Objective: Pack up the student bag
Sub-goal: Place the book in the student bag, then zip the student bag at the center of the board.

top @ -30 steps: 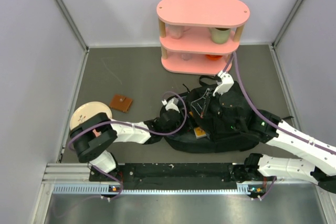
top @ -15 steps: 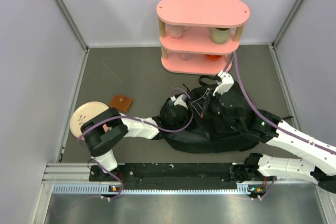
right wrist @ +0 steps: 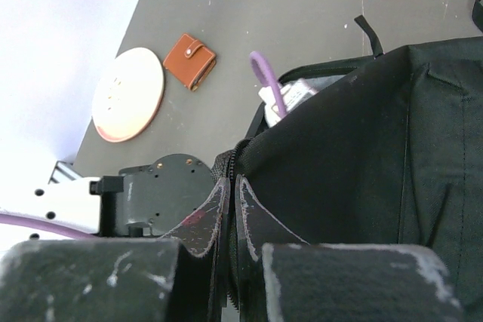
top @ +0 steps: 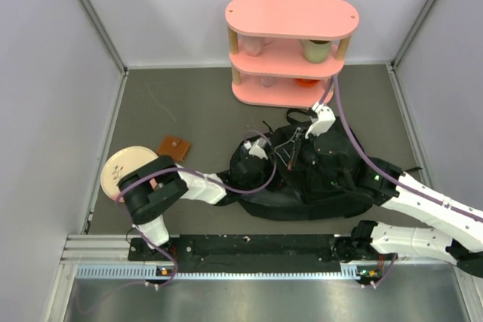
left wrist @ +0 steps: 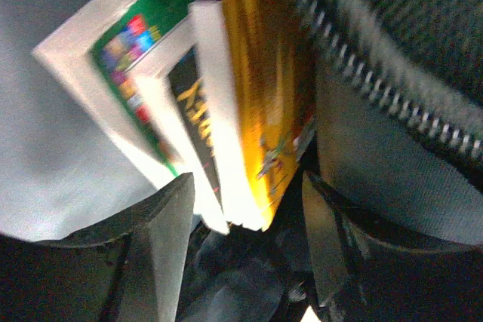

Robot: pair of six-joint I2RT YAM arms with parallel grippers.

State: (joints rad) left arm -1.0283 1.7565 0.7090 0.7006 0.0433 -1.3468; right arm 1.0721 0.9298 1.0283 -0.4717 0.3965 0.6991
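The student bag lies black and floppy in the middle of the floor. My right gripper is shut on the bag's zip edge and holds the opening up; in the right wrist view its fingertips pinch the fabric. My left gripper reaches into the bag's mouth. In the left wrist view its jaws stand open, gaps on both sides, behind the corner of a yellow book. A green-covered book leans beside it. The bag's zipper runs along the right.
A pink three-tier shelf with cups stands behind the bag. A brown wallet and a round cream plate lie on the floor at the left. Grey walls close in both sides and the back.
My left arm has moved its gripper a little in the bag's mouth. The orange book seen there no longer shows from above. The right arm has not moved.
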